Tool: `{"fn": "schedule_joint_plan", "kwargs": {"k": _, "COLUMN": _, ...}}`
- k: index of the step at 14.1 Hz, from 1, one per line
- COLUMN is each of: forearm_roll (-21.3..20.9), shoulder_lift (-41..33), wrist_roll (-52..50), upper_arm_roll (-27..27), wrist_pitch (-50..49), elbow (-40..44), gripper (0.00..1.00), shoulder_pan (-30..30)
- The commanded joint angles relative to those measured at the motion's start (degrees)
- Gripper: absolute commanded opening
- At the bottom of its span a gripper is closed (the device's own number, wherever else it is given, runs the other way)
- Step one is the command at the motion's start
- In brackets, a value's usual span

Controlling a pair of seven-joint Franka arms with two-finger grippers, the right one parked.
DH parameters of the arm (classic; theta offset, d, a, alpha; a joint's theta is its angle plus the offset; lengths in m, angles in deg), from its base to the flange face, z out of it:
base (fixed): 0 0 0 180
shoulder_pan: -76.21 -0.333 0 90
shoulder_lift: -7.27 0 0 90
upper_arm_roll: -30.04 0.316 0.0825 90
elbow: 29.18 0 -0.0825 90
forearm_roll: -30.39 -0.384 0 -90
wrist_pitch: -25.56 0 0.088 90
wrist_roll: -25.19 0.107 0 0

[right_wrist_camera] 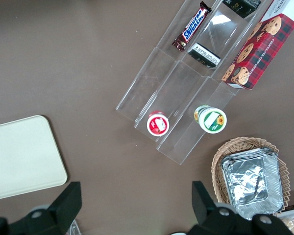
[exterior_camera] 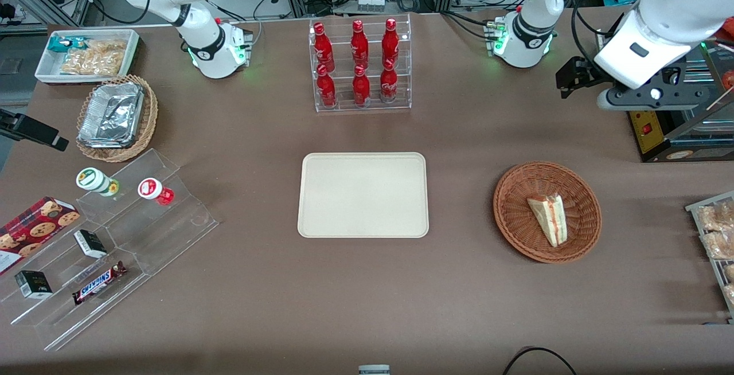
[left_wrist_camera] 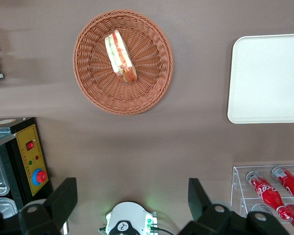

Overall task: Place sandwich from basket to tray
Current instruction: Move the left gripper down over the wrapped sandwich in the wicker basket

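— Where is the sandwich [exterior_camera: 547, 219] sitting right now?

— It is lying in the round brown basket [exterior_camera: 519, 236], toward the working arm's end of the bench [exterior_camera: 470, 306]. The tray [exterior_camera: 362, 163] is waiting bare in the middle of the bench, well apart from the basket.

— And the claw [left_wrist_camera: 132, 196]?

— It is hanging high above the bench, up near the working arm's base, with nothing in it. Its two fingers [left_wrist_camera: 63, 198] are standing wide apart.

— So which way is the sandwich lying from it?

— Nearer to the front camera than the claw, and far below it. Through the wrist camera, the basket [left_wrist_camera: 88, 83] is showing whole with the sandwich [left_wrist_camera: 120, 57] on its floor, so I am guessing the arm needs to travel forward and come down a long way.

— How is the wedge pointing?

— Its long side is running roughly toward the front camera and away from it, a little slanted, with the red and green filling along one edge. I am thinking the fingers should close across the short width, so the wrist may need a slight turn.

— Anything in the way?

— Nothing is touching the sandwich but the wicker. The basket's rim is low, but a shallow approach could still be catching it.
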State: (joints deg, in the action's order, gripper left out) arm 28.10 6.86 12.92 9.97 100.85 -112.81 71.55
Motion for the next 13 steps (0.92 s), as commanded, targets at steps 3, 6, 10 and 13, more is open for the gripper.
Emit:
{"fn": "schedule_joint_plan", "kwargs": {"k": 3, "forearm_roll": 0.6, "shoulder_lift": -0.4, "wrist_roll": 0.3, "upper_arm_roll": 0.2, "wrist_pitch": -0.9, "elbow": -0.7, "gripper": 1.0, "shoulder_pan": -0.3}}
{"fn": "schedule_joint_plan", "kwargs": {"k": 6, "forearm_roll": 0.3, "shoulder_lift": 1.9, "wrist_roll": 0.1, "upper_arm_roll": 1.1, "wrist_pitch": 1.7, "elbow": -4.3, "gripper": 1.0, "shoulder_pan": -0.5}}
{"fn": "schedule_joint_plan", "kwargs": {"k": 10, "forearm_roll": 0.2, "shoulder_lift": 6.0, "wrist_roll": 0.1, "upper_arm_roll": 2.8, "wrist_pitch": 13.1, "elbow": -14.3, "gripper": 1.0, "shoulder_pan": -1.4}}
{"fn": "schedule_joint_plan", "kwargs": {"k": 13, "forearm_roll": 0.3, "shoulder_lift": 7.1, "wrist_roll": -0.3, "upper_arm_roll": 4.5, "wrist_pitch": 29.1, "elbow": -25.3, "gripper": 1.0, "shoulder_pan": -1.6}}
